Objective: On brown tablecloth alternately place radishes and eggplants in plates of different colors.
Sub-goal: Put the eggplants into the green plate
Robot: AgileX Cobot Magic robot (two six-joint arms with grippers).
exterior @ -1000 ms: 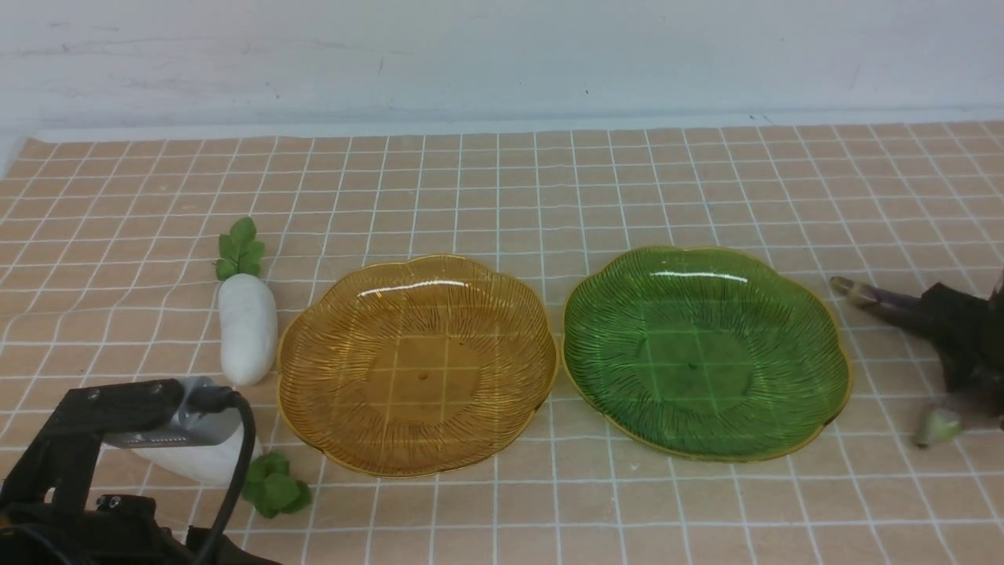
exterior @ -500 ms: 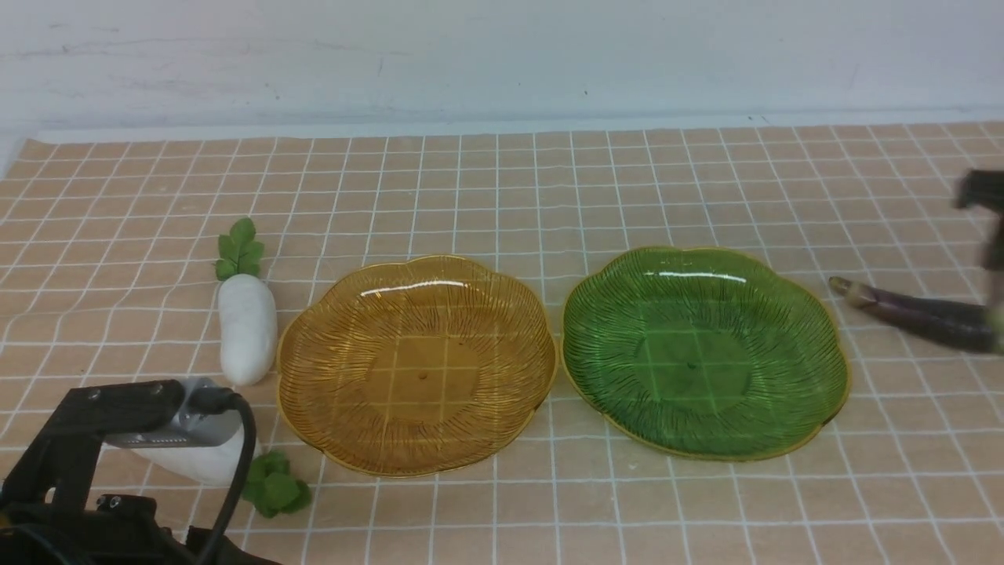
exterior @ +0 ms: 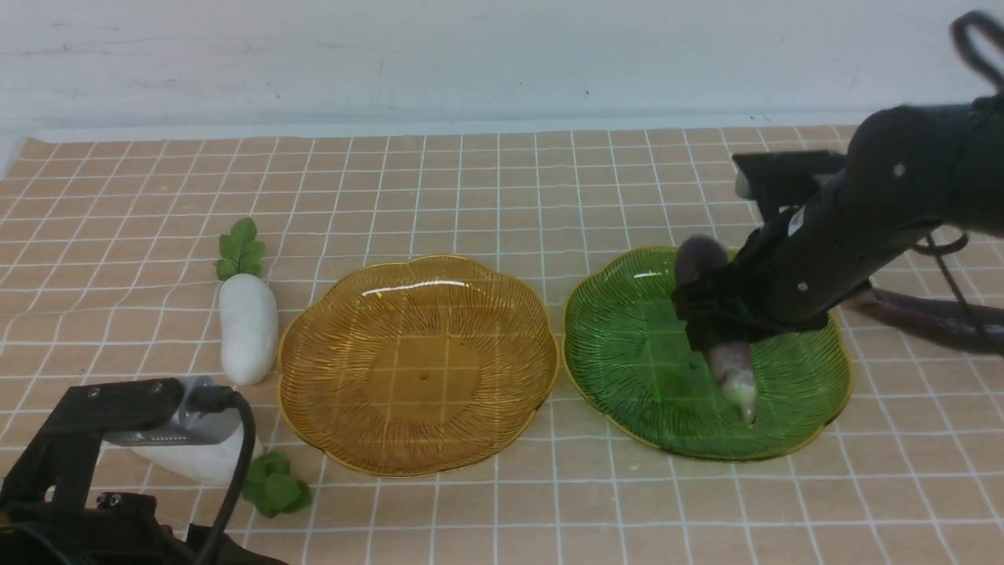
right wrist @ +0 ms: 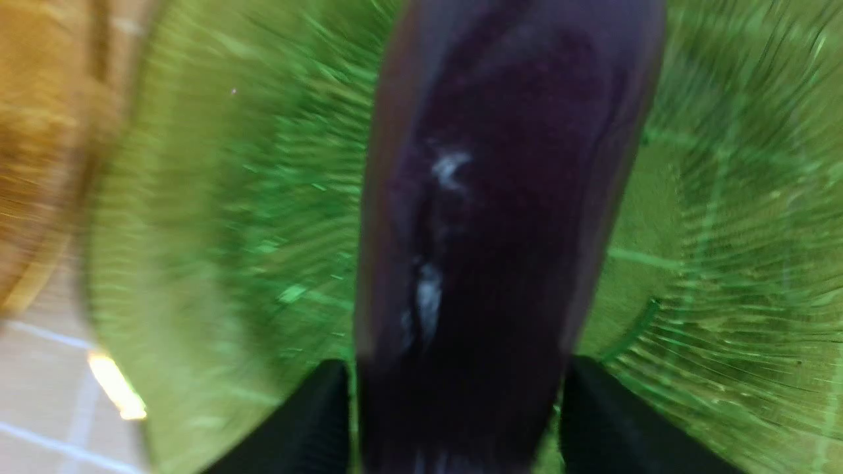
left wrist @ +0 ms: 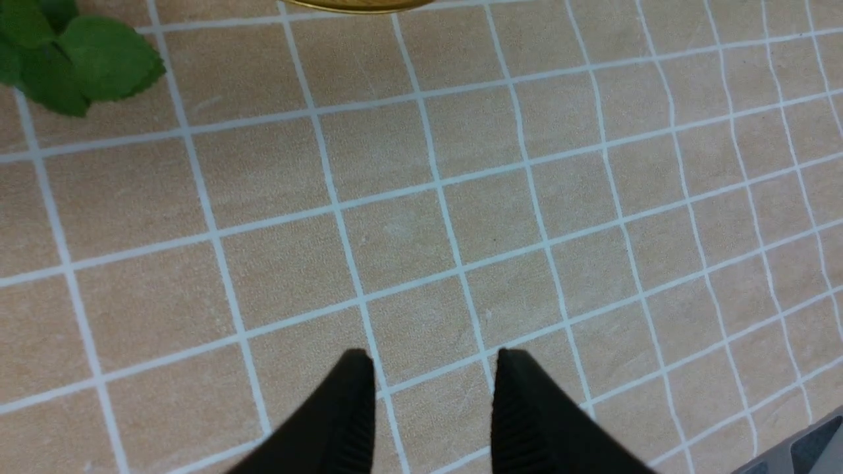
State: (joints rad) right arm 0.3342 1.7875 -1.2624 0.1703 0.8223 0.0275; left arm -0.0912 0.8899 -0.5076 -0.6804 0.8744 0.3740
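Eggplant (exterior: 733, 369), long and dark purple, is in the right hand (exterior: 718, 314). The two black fingers squeeze it from both sides. The eggplant hangs tilted over the green plate (exterior: 627, 345), with its pale tip pointing down at the plate. The tip is very close to the plate, but I cannot tell if it touches. The right wrist view is blurry, but it shows the purple skin between the fingers and the green plate under it.

The other eggplant (exterior: 925, 314) lies on the brown tablecloth (exterior: 502, 196), just to the right of the green plate. The right arm hides part of it.

The amber plate (exterior: 416, 369) sits to the left of the green plate, almost touching it, and it has nothing in it.

A white radish (exterior: 249, 329) with green leaves lies beside the amber plate on its left. The second radish (exterior: 196, 463) lies nearer the front. The left arm covers part of it, and its leaves stick out close to the amber plate.

The left hand (left wrist: 435, 359) is low over the cloth. Its fingers are spread apart with only cloth showing between them.
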